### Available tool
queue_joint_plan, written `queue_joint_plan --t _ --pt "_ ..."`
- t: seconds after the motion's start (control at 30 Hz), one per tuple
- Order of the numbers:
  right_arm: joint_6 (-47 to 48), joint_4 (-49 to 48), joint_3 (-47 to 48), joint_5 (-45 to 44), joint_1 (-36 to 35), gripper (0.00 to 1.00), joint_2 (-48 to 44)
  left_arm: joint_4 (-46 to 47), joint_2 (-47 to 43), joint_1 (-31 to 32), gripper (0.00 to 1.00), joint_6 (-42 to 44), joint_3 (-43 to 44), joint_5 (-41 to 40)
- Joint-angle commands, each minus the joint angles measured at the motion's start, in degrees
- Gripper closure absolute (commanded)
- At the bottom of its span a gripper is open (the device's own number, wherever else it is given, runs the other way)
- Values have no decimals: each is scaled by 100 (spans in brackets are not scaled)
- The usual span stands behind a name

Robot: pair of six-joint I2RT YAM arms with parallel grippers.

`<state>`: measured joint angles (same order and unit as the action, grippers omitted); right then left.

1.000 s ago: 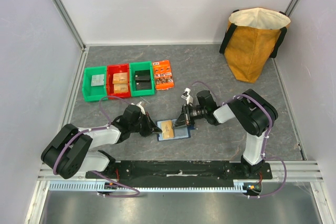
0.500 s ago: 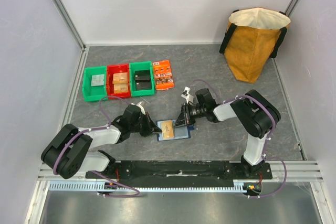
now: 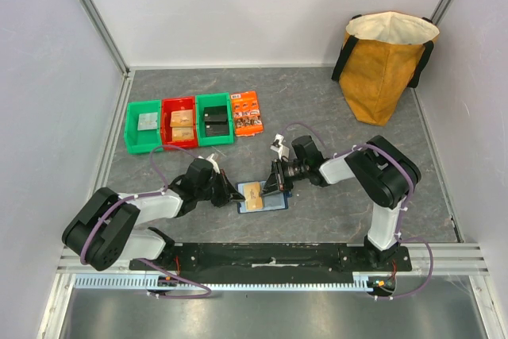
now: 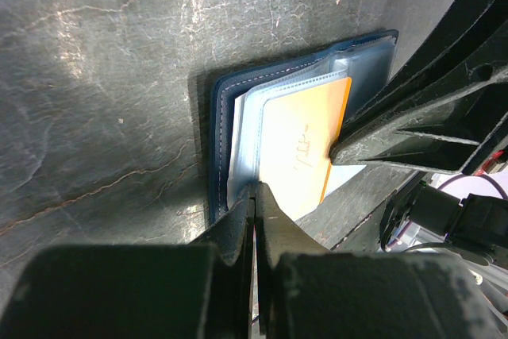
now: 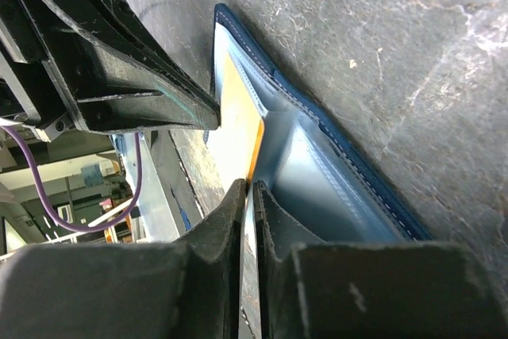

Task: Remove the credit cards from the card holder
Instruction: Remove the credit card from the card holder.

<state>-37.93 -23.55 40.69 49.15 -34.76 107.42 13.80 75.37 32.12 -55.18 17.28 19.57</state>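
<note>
1. Surface: dark grey, stone-patterned table (image 3: 333, 109), enclosed by plain white walls (image 3: 238, 5) on a metal frame.
2. Far side: a mustard tote bag (image 3: 386, 61) at the right; a row of green, red and green bins (image 3: 179, 121) at the left, with an orange packet (image 3: 247, 113) just beside them.
3. The card holder (image 4: 221, 140) lies open and flat near the arm bases, between the two grippers. It has a navy cover with pale stitching and pale blue clear sleeves (image 5: 317, 180).
4. A tan-gold card (image 4: 298, 148) lies on the sleeves, with faint writing across it.
5. Left gripper (image 4: 254, 192): jaws fully closed, tips at the sleeve edge on the holder's near side.
6. Right gripper (image 5: 248, 192): jaws narrow, pinching the card's edge from the opposite side.
7. Versus a second ago: the right wrist sits slightly further left; the holder and left arm are unchanged.
</note>
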Motion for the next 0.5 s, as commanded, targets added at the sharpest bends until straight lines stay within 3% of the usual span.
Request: queue_joint_plan --t 0.0,0.17,0.47 --pt "-12 -281 141 95 -13 89 95 -449 144 -4 98 33 -102 -349" --pt "-47 -378 71 174 5 100 78 -440 153 5 98 25 -119 -349" --pt "-101 -555 -96 412 233 100 25 -440 135 -13 98 16 -137 -366"
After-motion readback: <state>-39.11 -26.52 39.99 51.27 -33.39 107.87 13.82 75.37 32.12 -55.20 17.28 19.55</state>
